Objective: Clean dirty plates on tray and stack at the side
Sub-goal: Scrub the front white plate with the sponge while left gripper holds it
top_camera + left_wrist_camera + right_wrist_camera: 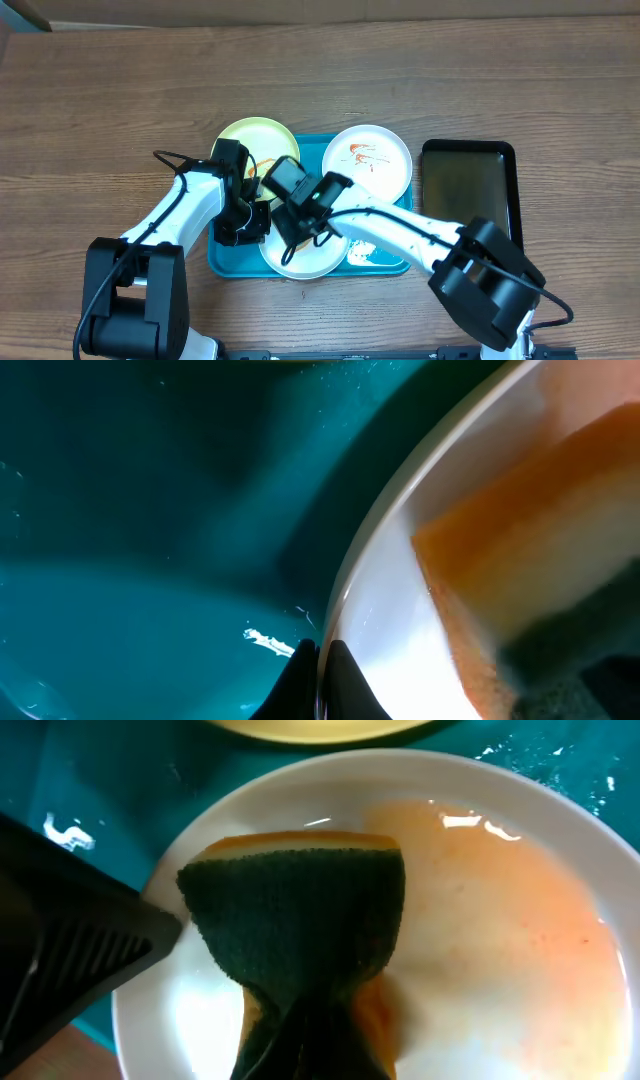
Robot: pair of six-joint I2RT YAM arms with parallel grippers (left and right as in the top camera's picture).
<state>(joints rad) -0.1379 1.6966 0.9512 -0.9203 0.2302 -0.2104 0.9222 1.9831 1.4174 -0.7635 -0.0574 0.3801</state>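
Note:
The teal tray [224, 262] holds three plates. The near white plate [318, 262] shows smeared orange sauce in the right wrist view [520, 920]. My left gripper [246, 225] is shut on that plate's left rim [345, 590]. My right gripper [292, 225] is shut on a sponge [300, 920], dark green scrub side up with an orange body, pressed onto this plate. The pale yellow-green plate [250, 138] lies at the tray's far left, with orange smears. The other white plate [372, 160], with red-orange smears, overhangs the tray's far right corner.
A narrow black tray [470, 185] lies right of the teal tray. A white smear or scrap [362, 252] sits on the teal tray by the near plate. Wood table all around; the table's near edge is close behind the arm bases.

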